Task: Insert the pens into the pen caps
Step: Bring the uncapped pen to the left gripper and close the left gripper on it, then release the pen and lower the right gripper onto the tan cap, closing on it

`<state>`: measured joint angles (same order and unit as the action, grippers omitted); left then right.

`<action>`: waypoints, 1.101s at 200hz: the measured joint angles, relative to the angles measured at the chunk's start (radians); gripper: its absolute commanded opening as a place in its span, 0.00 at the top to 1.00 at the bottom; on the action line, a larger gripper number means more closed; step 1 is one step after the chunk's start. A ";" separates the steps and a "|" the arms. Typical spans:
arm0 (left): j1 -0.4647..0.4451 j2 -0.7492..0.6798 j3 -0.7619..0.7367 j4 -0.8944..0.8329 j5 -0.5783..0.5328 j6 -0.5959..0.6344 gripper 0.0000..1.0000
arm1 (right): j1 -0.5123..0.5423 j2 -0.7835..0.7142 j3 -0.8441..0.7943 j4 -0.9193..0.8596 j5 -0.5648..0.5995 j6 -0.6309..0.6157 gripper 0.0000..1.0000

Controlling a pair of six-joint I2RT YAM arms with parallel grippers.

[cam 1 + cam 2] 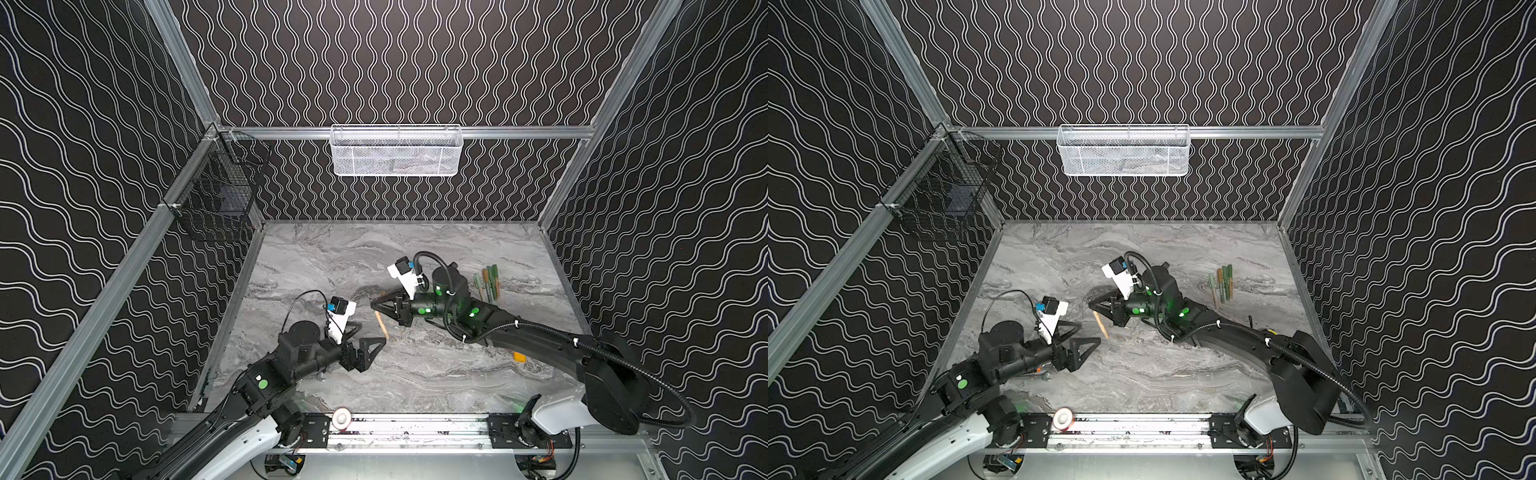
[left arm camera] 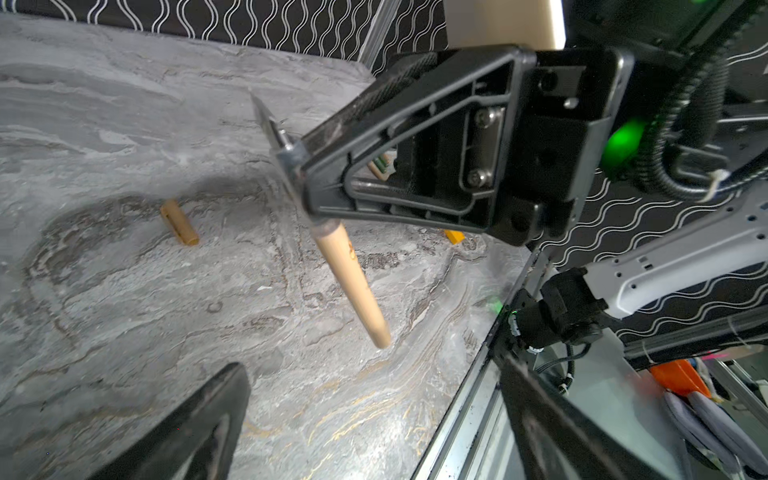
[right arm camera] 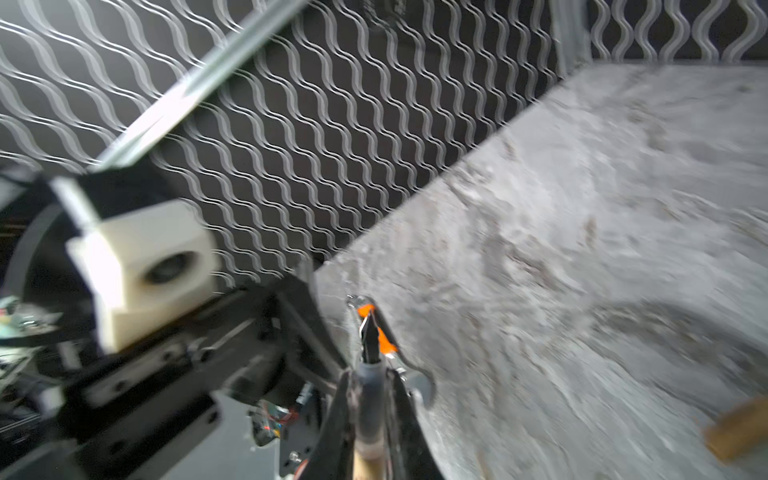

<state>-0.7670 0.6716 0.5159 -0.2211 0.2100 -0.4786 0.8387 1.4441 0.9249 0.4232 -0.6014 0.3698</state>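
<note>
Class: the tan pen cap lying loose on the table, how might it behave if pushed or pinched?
The tan pen cap is a short cylinder on its side, so a sideways push would probably roll it. Small, so likely light. Its round wall could slip from a pinch.

Soft, even light covered the grey tabletop (image 1: 332, 257), shadows faint; the right wrist view was smeared by motion blur.

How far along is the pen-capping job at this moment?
Done, apparently: four pens lie bunched at the right rear, seemingly capped, though too small to confirm. In hand: the right gripper is shut on a tan pen, nib exposed. Remaining: a loose tan cap lies on the table, not yet fitted; the left gripper is open and empty.
</note>
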 measured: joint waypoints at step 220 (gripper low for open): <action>0.003 0.014 -0.054 0.406 0.276 -0.023 0.93 | 0.025 -0.053 -0.187 0.676 -0.212 0.291 0.83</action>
<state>-0.7639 0.6857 0.4622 0.1852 0.4862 -0.5018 0.8635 1.3914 0.7376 1.0988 -0.8135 0.6605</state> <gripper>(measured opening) 0.122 0.168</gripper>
